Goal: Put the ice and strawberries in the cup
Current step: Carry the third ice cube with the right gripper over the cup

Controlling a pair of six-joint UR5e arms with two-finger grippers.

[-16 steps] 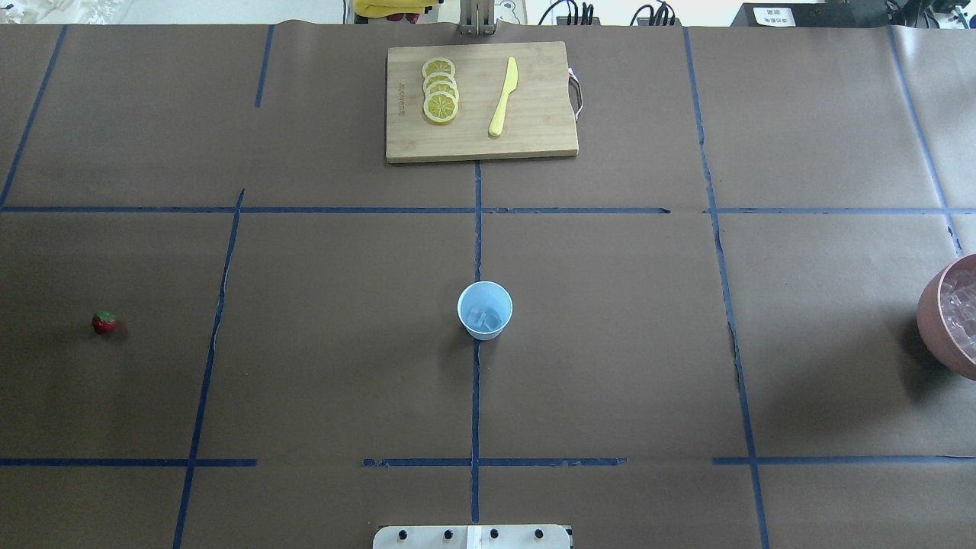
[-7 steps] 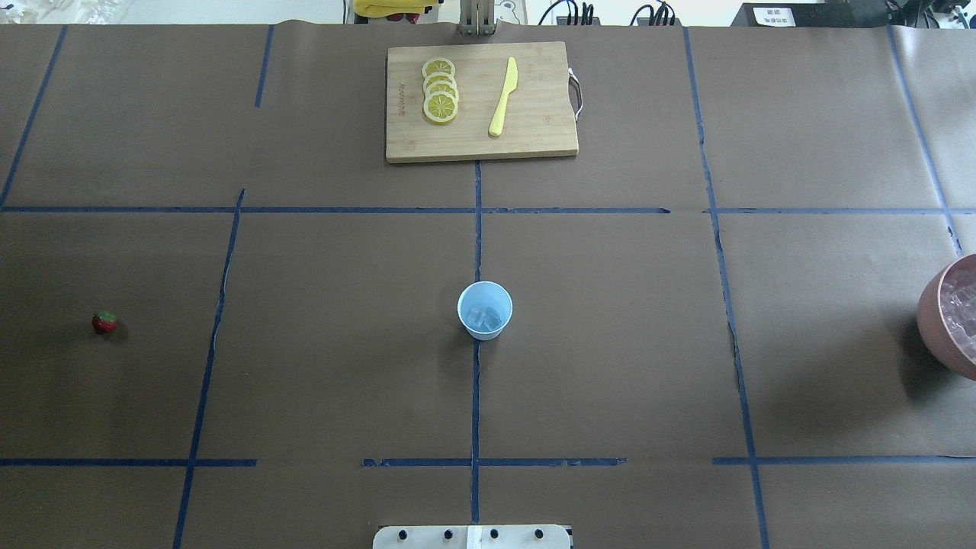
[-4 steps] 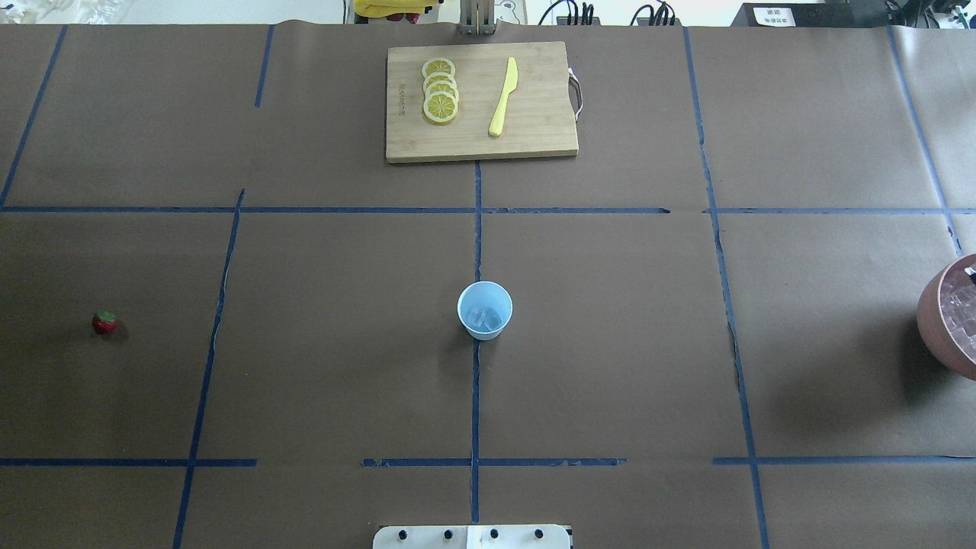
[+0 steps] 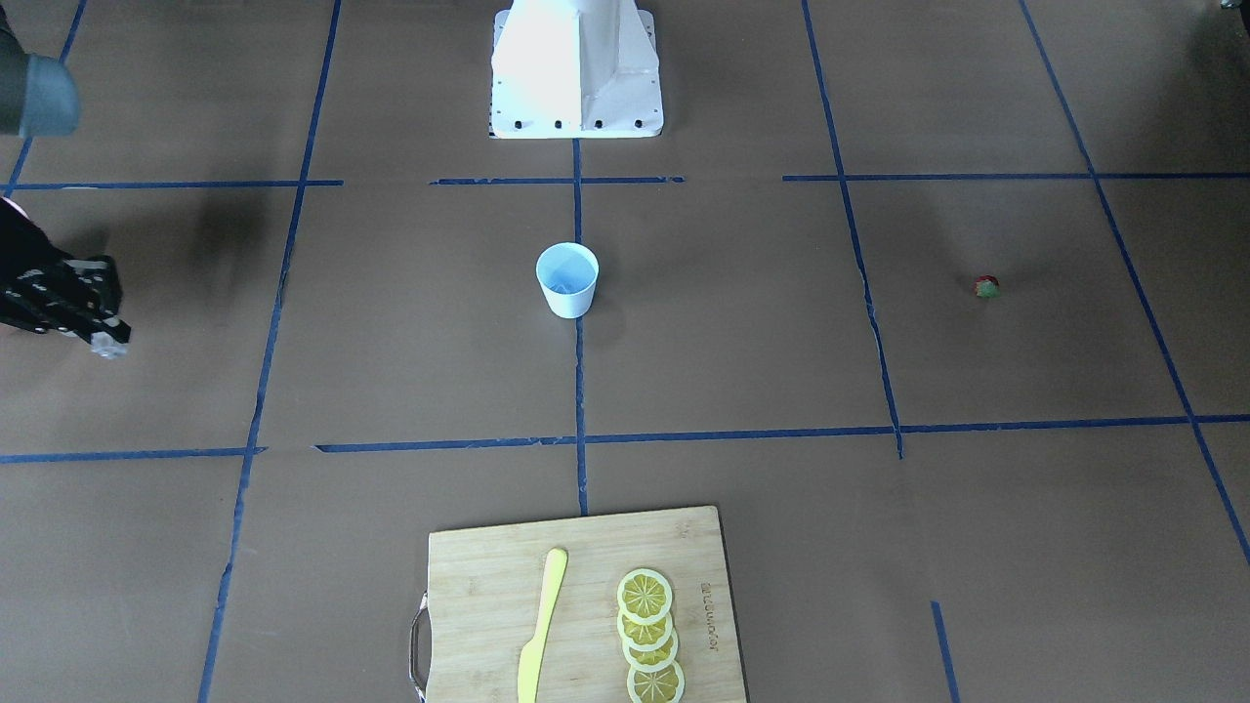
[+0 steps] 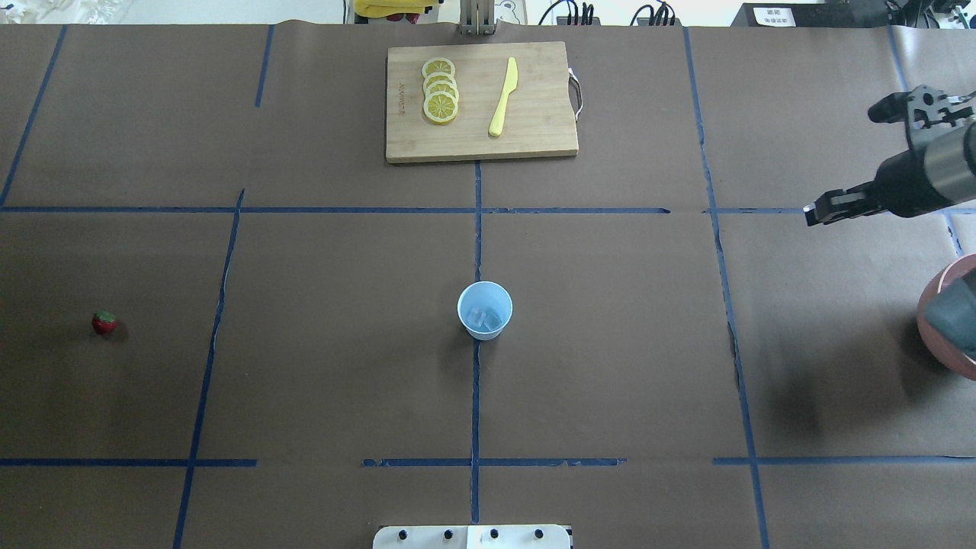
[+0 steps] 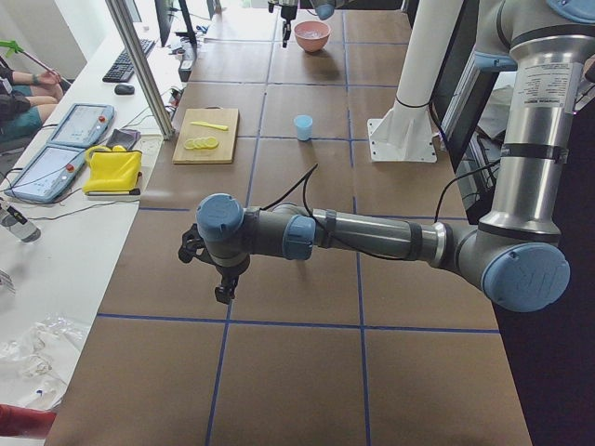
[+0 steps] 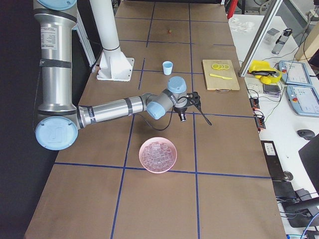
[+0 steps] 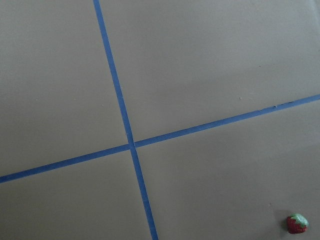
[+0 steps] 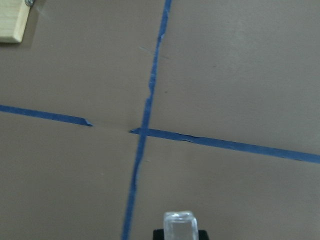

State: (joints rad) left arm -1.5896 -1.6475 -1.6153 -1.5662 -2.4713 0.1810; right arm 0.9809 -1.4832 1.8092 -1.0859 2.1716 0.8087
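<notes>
The white cup (image 5: 485,309) with the pale blue inside stands upright at the table's middle with a few ice cubes (image 5: 485,319) in it. My right gripper (image 5: 814,213) hovers far to the cup's right, just short of the pink bowl (image 5: 929,320). It is shut on one clear ice cube (image 9: 179,226), which also shows in the front view (image 4: 109,348). The strawberry (image 5: 104,322) lies alone at the far left and shows in the left wrist view (image 8: 297,224). My left gripper (image 6: 223,294) shows only in the left side view, above bare table; I cannot tell if it is open or shut.
The pink bowl (image 7: 158,154) holds several ice cubes at the right edge; my right arm partly covers it in the overhead view. A wooden cutting board (image 5: 534,130) at the back carries lemon slices (image 5: 440,91) and a yellow knife (image 5: 503,97). The robot's base (image 4: 576,68) is in front of the cup.
My right arm has come into the overhead view from the right. It has risen from the pink bowl with an ice cube and now covers part of the bowl. Cup and strawberry are unmoved.
</notes>
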